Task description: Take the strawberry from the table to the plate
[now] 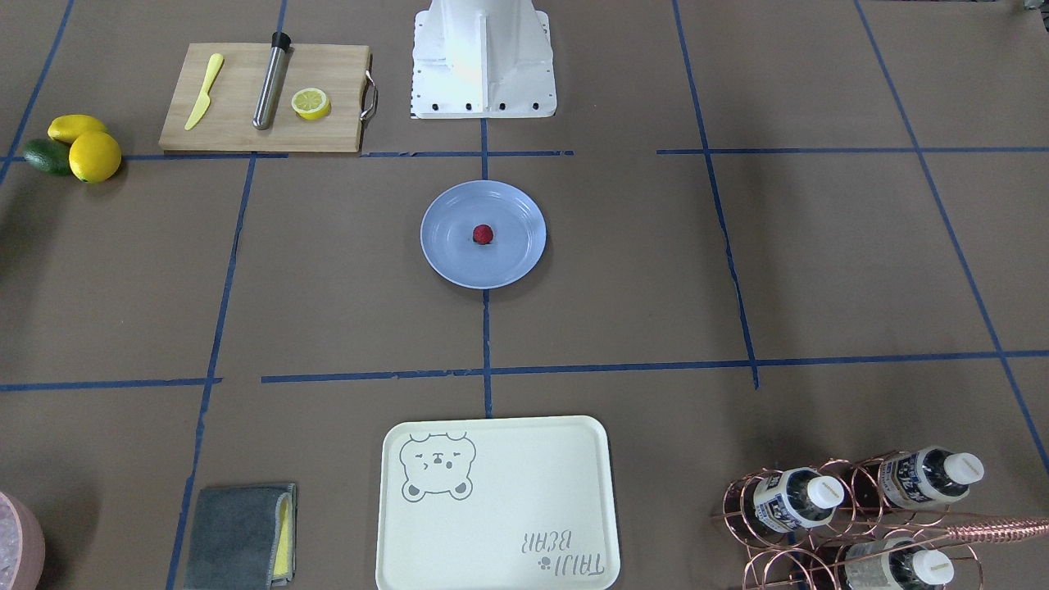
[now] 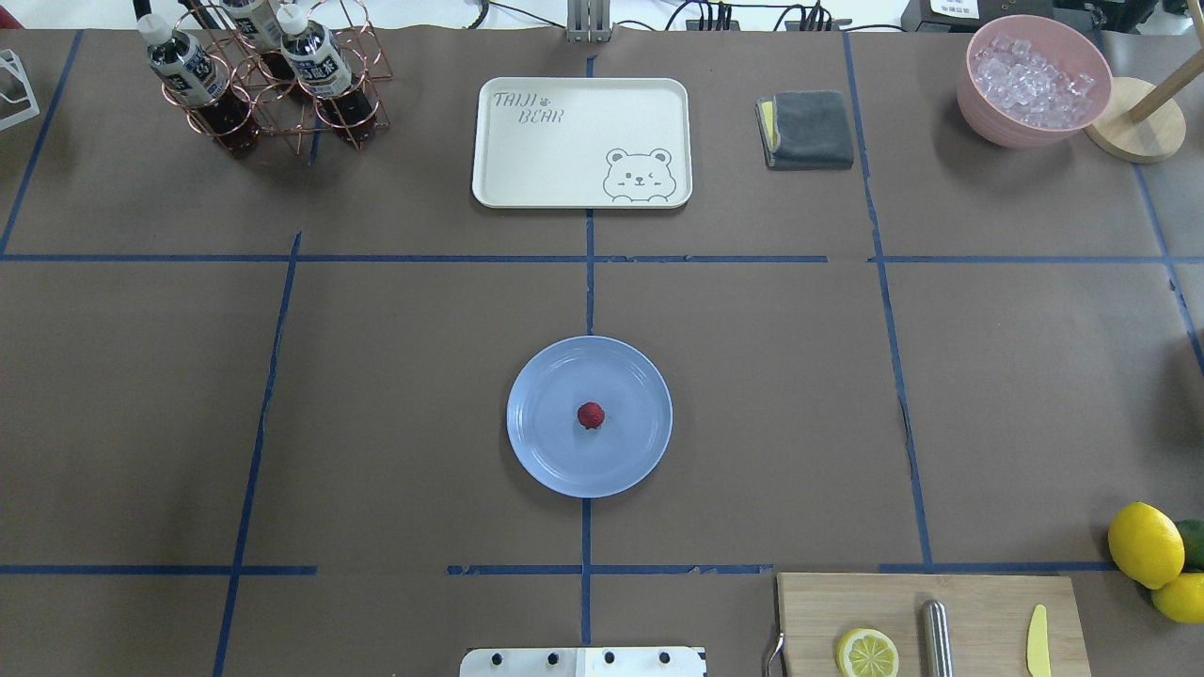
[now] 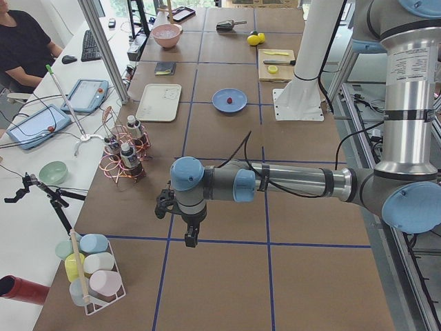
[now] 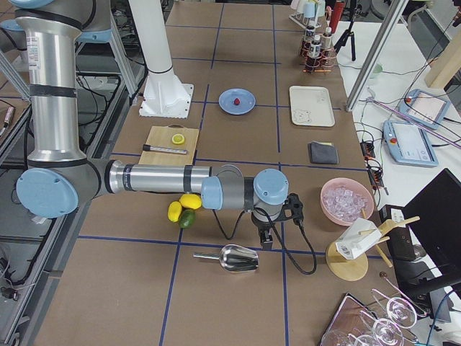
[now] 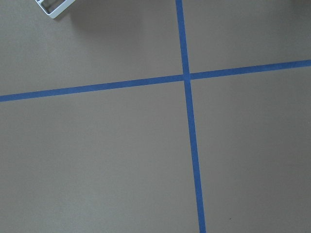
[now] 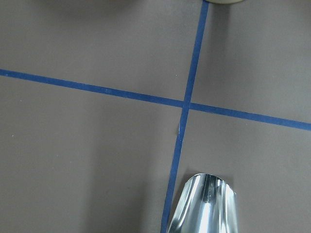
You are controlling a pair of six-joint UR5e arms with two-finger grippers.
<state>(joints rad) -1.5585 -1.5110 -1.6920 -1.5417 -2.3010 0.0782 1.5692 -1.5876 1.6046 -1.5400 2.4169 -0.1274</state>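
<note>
Front-facing view: strawberry (image 1: 483, 234) lying near the middle of the plate (image 1: 447, 254), plate on the table (image 1: 656, 270) across a blue tape line. Overhead view: plate between bear-print tray (image 2: 555, 160) and robot base (image 2: 583, 662). Exterior left view: left gripper (image 3: 191, 240) pointing down over bare table, well apart from the plate; impossible to tell if wide or narrow. Exterior right view: right gripper (image 4: 265, 243) pointing down just beside a metal scoop (image 4: 236, 258); opening also impossible to tell. Left wrist view: crossed tape lines. Right wrist view: crossed tape, the scoop's shiny mouth at the lower edge
</note>
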